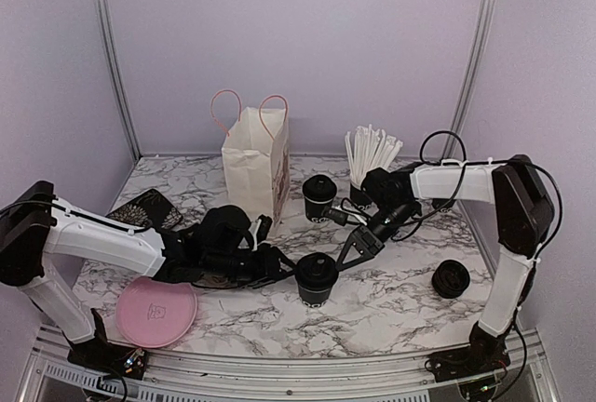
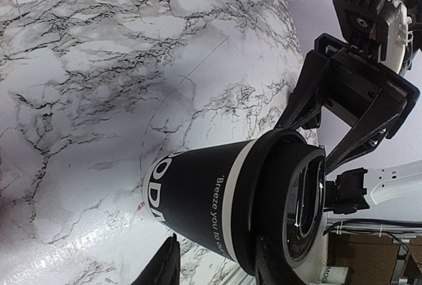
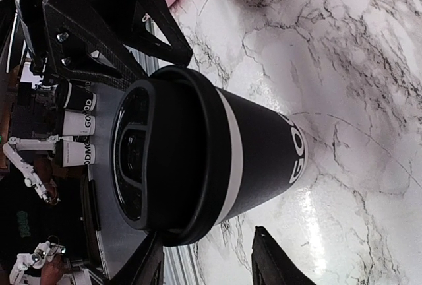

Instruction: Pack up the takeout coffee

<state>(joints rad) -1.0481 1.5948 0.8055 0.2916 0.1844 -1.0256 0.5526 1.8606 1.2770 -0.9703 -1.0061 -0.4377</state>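
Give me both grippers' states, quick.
Left gripper: straddles small black lidded paper cup; grip cannot be told.
Right gripper: straddles its round black plastic lid; cannot be told.

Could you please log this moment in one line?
takeout coffee: lidded, upright | left claw: straddling it, grip unclear | right claw: straddling it, grip unclear | paper bag: behind

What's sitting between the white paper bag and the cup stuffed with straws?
Another lidded black cup stands upright there; the top view shows it.
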